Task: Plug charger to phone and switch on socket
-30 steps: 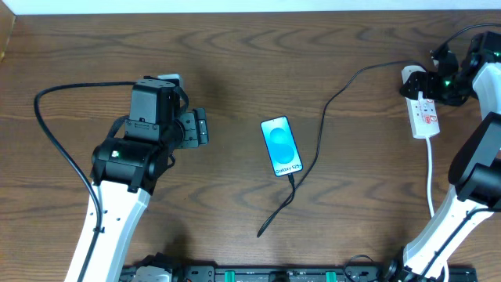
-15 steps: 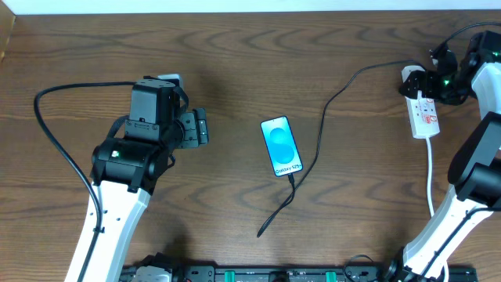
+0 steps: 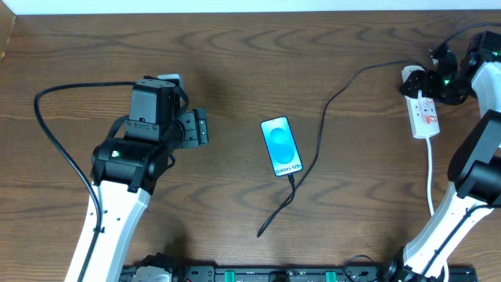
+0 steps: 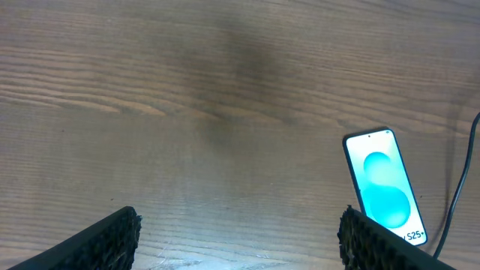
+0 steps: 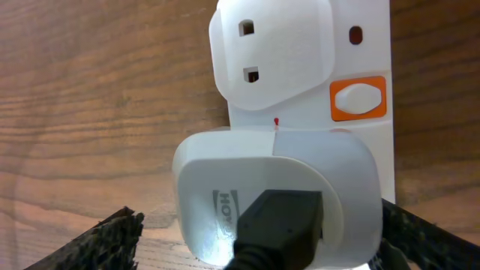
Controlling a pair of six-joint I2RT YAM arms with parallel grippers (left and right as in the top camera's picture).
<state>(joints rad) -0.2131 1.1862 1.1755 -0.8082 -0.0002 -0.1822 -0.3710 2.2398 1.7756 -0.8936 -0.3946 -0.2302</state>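
The phone (image 3: 280, 146) lies screen up at the table's middle, and also shows in the left wrist view (image 4: 382, 184). The charger cable (image 3: 321, 125) runs from the socket's far end past the phone's right side. A black tip touches the phone's near edge, and a stretch of cable trails to the front (image 3: 270, 219). I cannot tell if the tip is plugged in. The white socket (image 3: 425, 116) lies at the far right. My right gripper (image 3: 427, 82) is open and straddles the white plug (image 5: 270, 195) in the socket (image 5: 360, 45), beside an orange switch (image 5: 358, 100). My left gripper (image 3: 200, 127) is open and empty, left of the phone.
The socket's white cord (image 3: 430, 172) runs toward the front along the right arm. A thick black arm cable (image 3: 55, 141) loops at the left. The table's far edge (image 3: 235, 12) meets a white surface.
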